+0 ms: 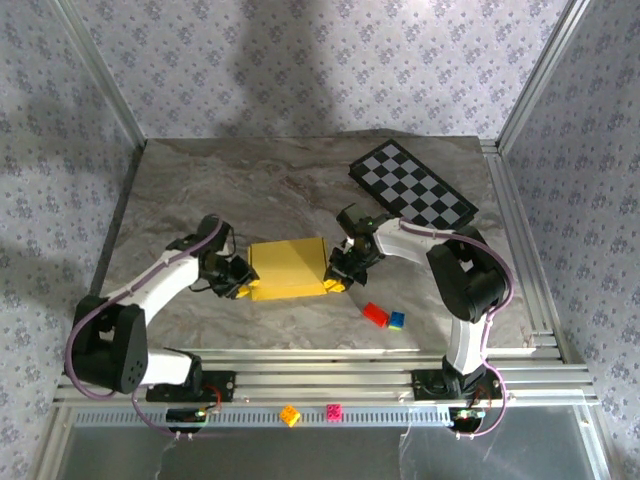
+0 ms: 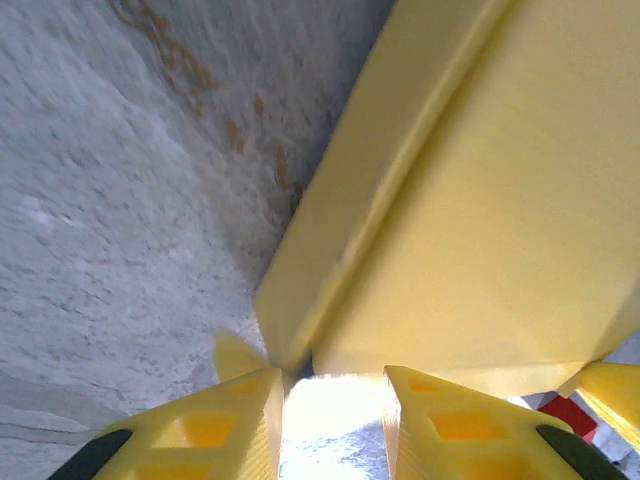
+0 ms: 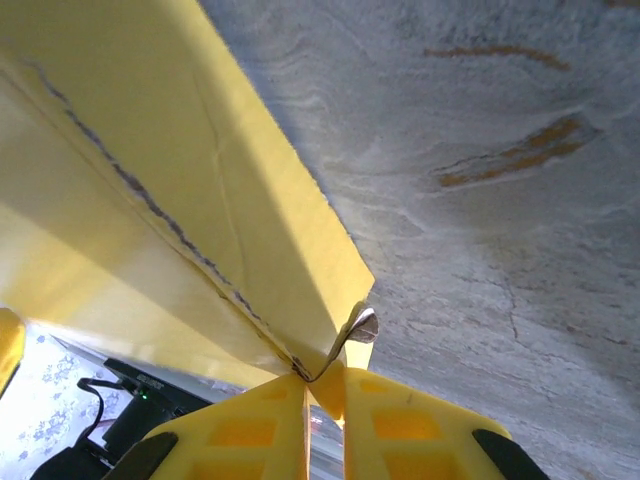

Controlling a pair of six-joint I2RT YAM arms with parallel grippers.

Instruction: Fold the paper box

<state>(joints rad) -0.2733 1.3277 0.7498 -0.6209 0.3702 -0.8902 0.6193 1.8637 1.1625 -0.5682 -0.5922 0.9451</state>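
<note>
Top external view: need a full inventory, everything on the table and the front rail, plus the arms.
paper box: 1, yellow, table centre, between the two grippers
checkerboard mat: 1, black and grey, far right of the table
red brick: 1, red, on the table, near right of the box
blue brick: 1, blue, right beside the red brick
orange brick: 1, orange, on the slotted rail
pink brick: 1, pink, on the rail, right of the orange brick
table: 1, grey marbled
left arm, right arm: 2, white and black
left gripper: yellow fingers, apart, at the box's left edge
right gripper: yellow fingers, pinched on the box's right edge
</note>
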